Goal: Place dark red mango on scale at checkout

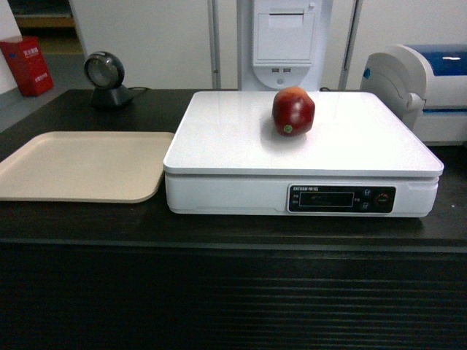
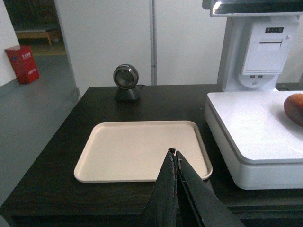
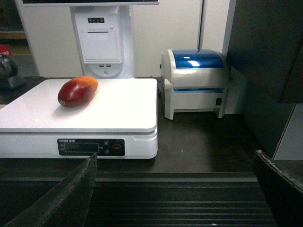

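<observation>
The dark red mango (image 1: 293,111) lies on the white platform of the scale (image 1: 241,138), a little right of its middle, stem spot facing me. In the right wrist view the mango (image 3: 77,91) rests at the platform's back left on the scale (image 3: 118,109). The scale stands on the black checkout (image 1: 219,292) counter with its ribbed front. My left gripper (image 2: 173,152) is shut with nothing in it, held back in front of the beige tray. My right gripper (image 3: 175,163) is open wide and empty, in front of the counter's ribbed face. Neither gripper shows in the head view.
A beige tray (image 1: 44,182) lies left of the scale. A round black scanner (image 1: 106,79) stands at the back left. A white and blue printer (image 1: 427,84) sits at the right, and a white receipt terminal (image 1: 284,36) rises behind the scale. A red box (image 1: 26,65) is on the floor far left.
</observation>
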